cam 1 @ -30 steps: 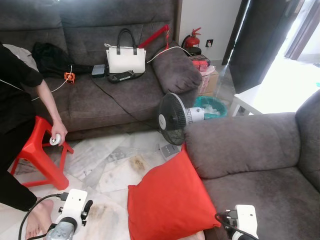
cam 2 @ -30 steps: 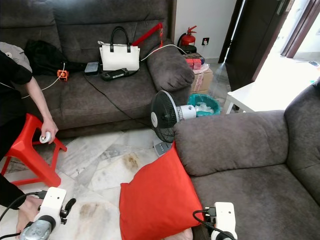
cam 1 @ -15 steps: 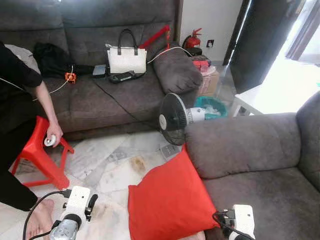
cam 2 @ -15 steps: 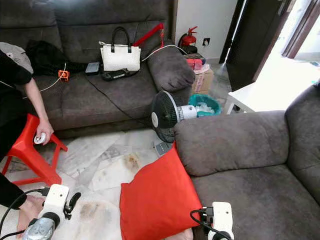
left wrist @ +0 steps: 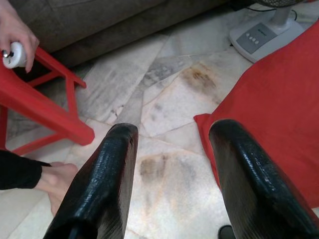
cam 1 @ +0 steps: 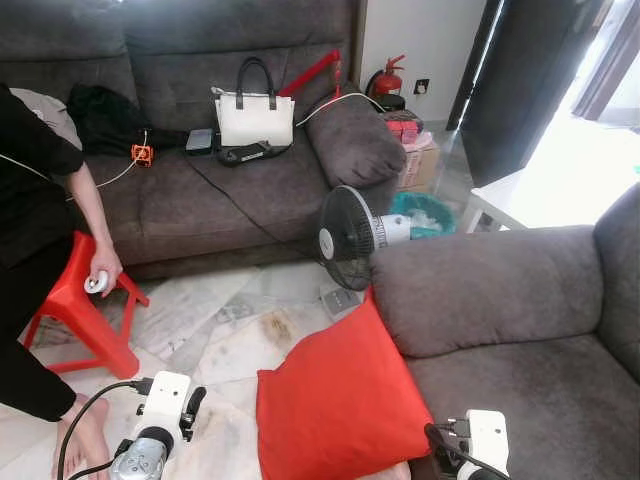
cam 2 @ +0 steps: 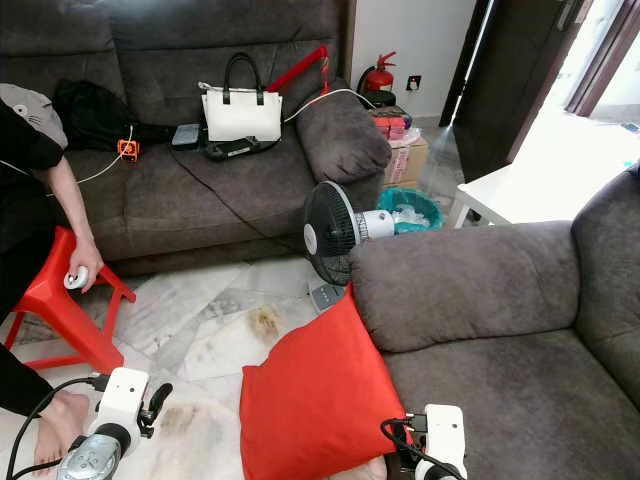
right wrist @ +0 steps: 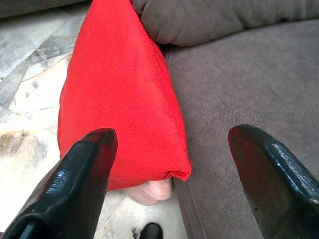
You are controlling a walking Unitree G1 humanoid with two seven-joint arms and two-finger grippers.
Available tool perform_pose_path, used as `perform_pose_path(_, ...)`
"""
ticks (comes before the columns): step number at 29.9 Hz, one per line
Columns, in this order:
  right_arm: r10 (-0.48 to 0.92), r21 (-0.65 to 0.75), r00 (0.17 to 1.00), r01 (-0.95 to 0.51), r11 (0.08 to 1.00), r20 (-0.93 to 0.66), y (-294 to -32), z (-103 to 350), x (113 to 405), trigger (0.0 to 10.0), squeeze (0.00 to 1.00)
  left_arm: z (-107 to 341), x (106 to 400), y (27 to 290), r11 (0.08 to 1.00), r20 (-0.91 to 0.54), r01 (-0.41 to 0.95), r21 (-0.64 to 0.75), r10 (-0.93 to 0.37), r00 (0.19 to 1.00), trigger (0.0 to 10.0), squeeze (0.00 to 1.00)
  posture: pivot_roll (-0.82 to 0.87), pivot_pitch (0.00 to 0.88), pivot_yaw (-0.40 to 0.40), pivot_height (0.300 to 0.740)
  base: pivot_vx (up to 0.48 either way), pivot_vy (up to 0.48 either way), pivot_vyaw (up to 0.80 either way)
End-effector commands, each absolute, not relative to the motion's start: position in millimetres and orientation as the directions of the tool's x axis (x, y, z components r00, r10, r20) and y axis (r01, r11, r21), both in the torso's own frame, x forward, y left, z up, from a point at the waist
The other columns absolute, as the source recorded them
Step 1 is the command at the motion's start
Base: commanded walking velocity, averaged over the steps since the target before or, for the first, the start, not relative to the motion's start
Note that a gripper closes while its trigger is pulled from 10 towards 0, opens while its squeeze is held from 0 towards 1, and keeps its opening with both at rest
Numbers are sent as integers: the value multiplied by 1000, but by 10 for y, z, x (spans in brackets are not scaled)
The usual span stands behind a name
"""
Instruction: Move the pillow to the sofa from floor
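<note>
The red pillow [cam 1: 340,400] stands on edge on the marble floor [cam 1: 220,330], leaning against the armrest of the near grey sofa [cam 1: 500,290]. My left gripper [left wrist: 174,132] is open, low over the floor just left of the pillow [left wrist: 269,104], with nothing between its fingers. My right gripper [right wrist: 172,137] is also open. It hovers over the pillow's [right wrist: 119,99] right edge where that edge meets the sofa seat [right wrist: 239,84]. Neither gripper touches the pillow.
A person bends at the left, one hand on a red stool [cam 1: 75,310] and a bare foot [cam 1: 85,440] near my left arm. A standing fan [cam 1: 350,235] is behind the pillow. The far sofa [cam 1: 200,190] holds a white handbag [cam 1: 255,118] and cables. A white table [cam 1: 505,195] stands at the right.
My left arm has shifted a little to the right, toward the pillow. The person's hand has slid slightly along the stool. The pillow has not moved.
</note>
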State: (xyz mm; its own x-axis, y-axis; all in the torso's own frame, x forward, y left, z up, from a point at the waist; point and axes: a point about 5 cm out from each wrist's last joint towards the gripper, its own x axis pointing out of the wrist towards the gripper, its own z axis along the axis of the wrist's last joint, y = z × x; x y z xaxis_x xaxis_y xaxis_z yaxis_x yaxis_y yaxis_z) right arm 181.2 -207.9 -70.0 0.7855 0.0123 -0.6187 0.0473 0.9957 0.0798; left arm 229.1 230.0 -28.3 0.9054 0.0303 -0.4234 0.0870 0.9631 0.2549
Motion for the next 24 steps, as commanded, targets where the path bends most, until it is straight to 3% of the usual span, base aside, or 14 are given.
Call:
perform_pose_path(1, 4, 85, 770, 65, 994, -639, -2082, -722, 1794, 10000, 0, -265, 2323, 2244, 967, -405, 91, 237, 13, 914, 10000, 0, 96, 34, -23, 740, 0, 0, 0)
perform_pose_path(14, 17, 105, 768, 65, 992, -640, -2009, -734, 1801, 10000, 0, -286, 2328, 2193, 970, -420, 106, 220, -3, 907, 10000, 0, 96, 42, -21, 740, 0, 0, 0)
perform_pose_path(20, 7, 96, 748, 76, 992, -663, -2121, -780, 1647, 10000, 0, -331, 2286, 2186, 970, -446, 112, 218, -3, 895, 10000, 0, 96, 43, -21, 740, 0, 0, 0)
perform_pose_path(24, 4, 93, 739, 79, 993, -673, -2109, -771, 1705, 10000, 0, -338, 2282, 2181, 970, -449, 111, 216, -2, 894, 10000, 0, 97, 43, -22, 715, 0, 0, 0)
